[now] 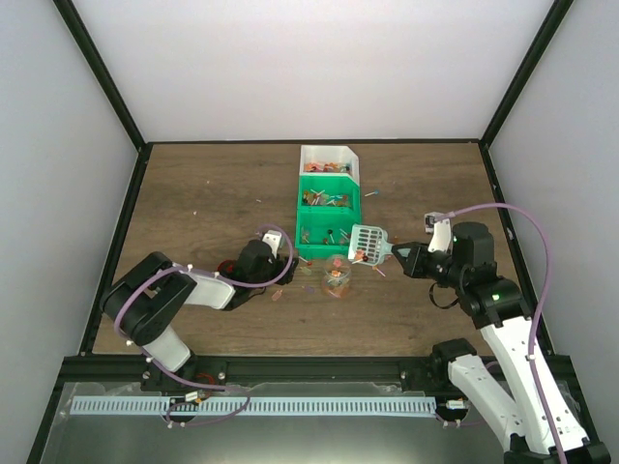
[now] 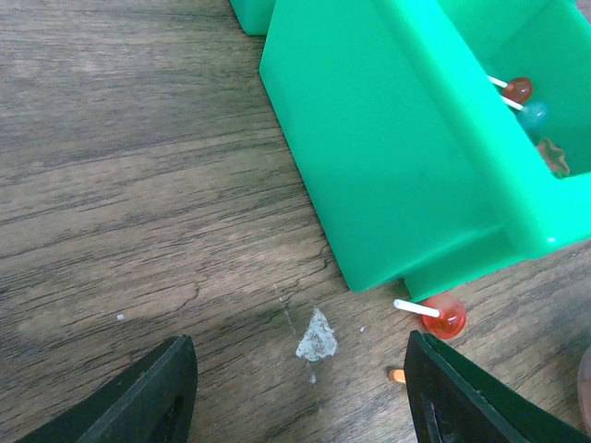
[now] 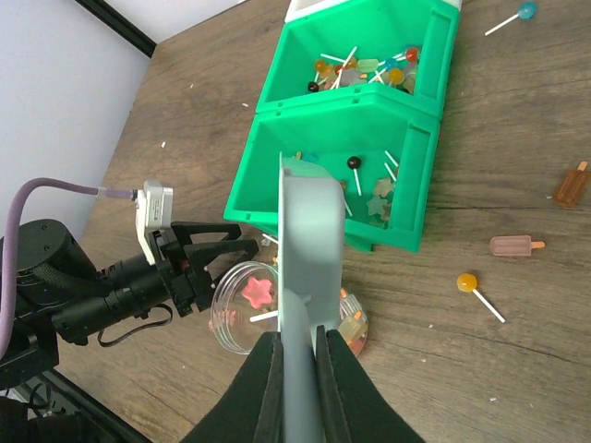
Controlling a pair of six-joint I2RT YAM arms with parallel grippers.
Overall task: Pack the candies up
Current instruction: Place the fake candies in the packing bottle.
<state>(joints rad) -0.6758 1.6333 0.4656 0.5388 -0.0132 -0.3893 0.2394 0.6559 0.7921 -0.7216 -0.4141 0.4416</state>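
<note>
Since the candies (image 3: 369,69) are far too small for fingers to pick up singly, we hold a slotted scoop (image 1: 368,242) clenched by its handle in the right gripper (image 3: 295,369). Its head hangs just in front of the green bins (image 2: 388,166), beside a small clear jar (image 1: 336,275). From the wrist we see it turned on edge, which we judge is for tipping its few sweets into the jar. Most candies lie in the bins and some sit in the jar. Strays are scattered on the table (image 1: 213,213), among them a red lollipop (image 2: 445,317) right at the nearest bin's corner. Our left gripper (image 2: 297,355) sits low over the wood just beside the jar, jaws spread and nothing between them, placed, we think, to steady the jar if it gets knocked. The jar's mouth looks small next to the scoop head, so sweets may spill past it.
</note>
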